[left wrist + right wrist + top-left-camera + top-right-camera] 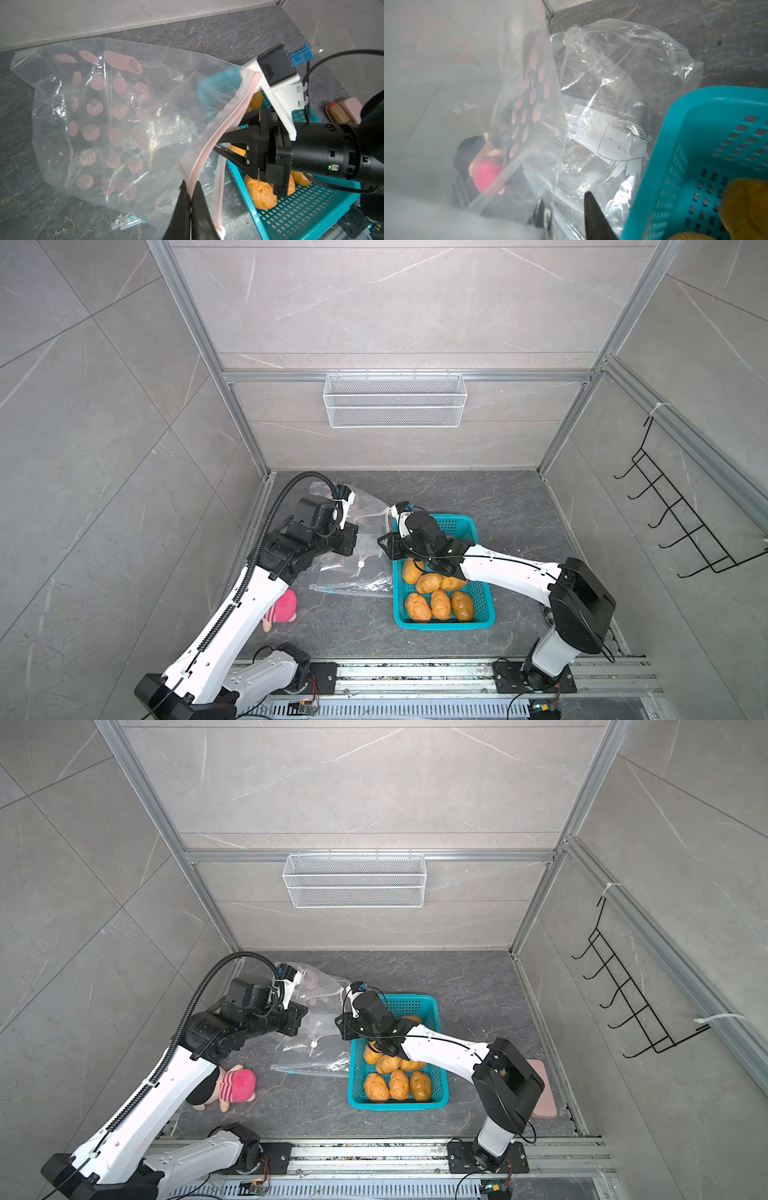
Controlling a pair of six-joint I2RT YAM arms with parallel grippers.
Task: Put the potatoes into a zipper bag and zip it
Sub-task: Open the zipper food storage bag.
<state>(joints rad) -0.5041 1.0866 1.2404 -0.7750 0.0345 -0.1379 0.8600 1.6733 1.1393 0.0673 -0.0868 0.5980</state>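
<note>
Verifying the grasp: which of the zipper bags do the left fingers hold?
The pink-zipped bag, its zipper strip pinched between the left fingers; the blue-zipped bag lies flat on the table.

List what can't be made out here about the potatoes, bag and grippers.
- How many potatoes: the right arm covers part of the basket in both top views.
- Whether the right gripper touches the zipper bag: its zip strip crosses the fingers in the left wrist view.
- Right wrist view: film near the lens blurs much of it.
</note>
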